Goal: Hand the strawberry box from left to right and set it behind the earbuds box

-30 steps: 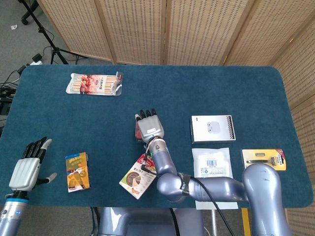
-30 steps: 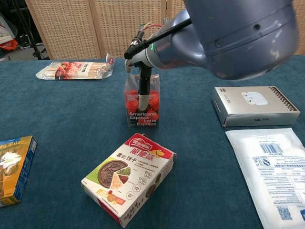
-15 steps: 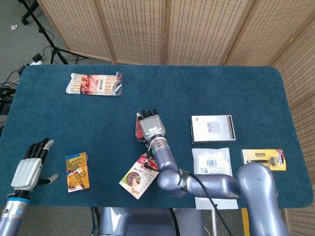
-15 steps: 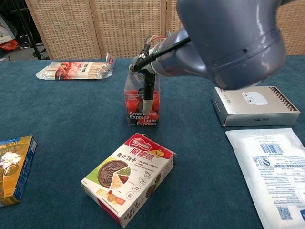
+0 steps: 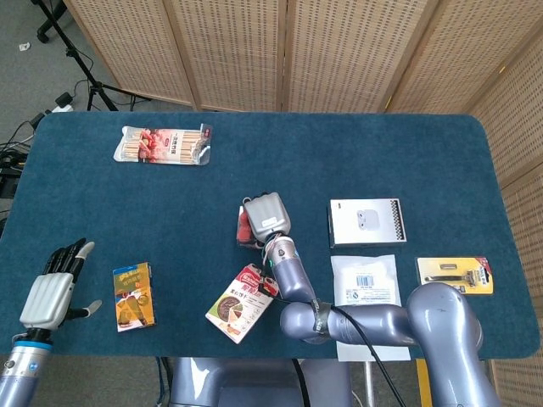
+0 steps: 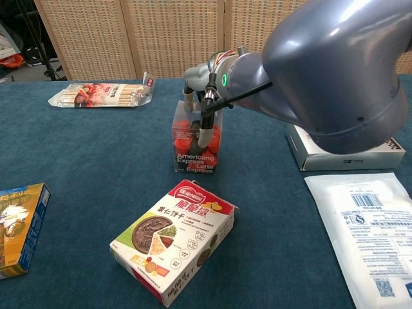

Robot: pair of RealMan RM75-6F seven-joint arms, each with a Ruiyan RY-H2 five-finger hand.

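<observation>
A: What's around my fingers rn?

B: Toward the wrist side of the right hand (image 5: 265, 214), a cookie box (image 6: 174, 237) lies flat, tilted, close to the forearm. Off the outer side of the fingers sits the earbuds box (image 5: 366, 222), w/ a white pouch (image 5: 364, 281) just nearer me and a yellow razor pack (image 5: 455, 275) further out. Well beyond the fingertips, a snack-stick packet (image 5: 163, 144) lies near the table's far edge. Nothing between hand and earbuds box; the table (image 5: 424, 161) there is bare blue cloth.

A: And the strawberry box?

B: The strawberry box (image 6: 196, 145) stands upright under my right hand, long axis vertical, printed face toward the chest cam, base on the cloth as far as I can tell.

A: Hand pose?

B: Right hand sits on top of the box, back of hand up, thumb down over its front, fingers curled down its far side, gripping it. Left hand (image 5: 53, 287) is well apart at the near left edge, fingers straight and spread, holding nothing; a small orange box (image 5: 134, 295) lies just off its thumb side.
</observation>
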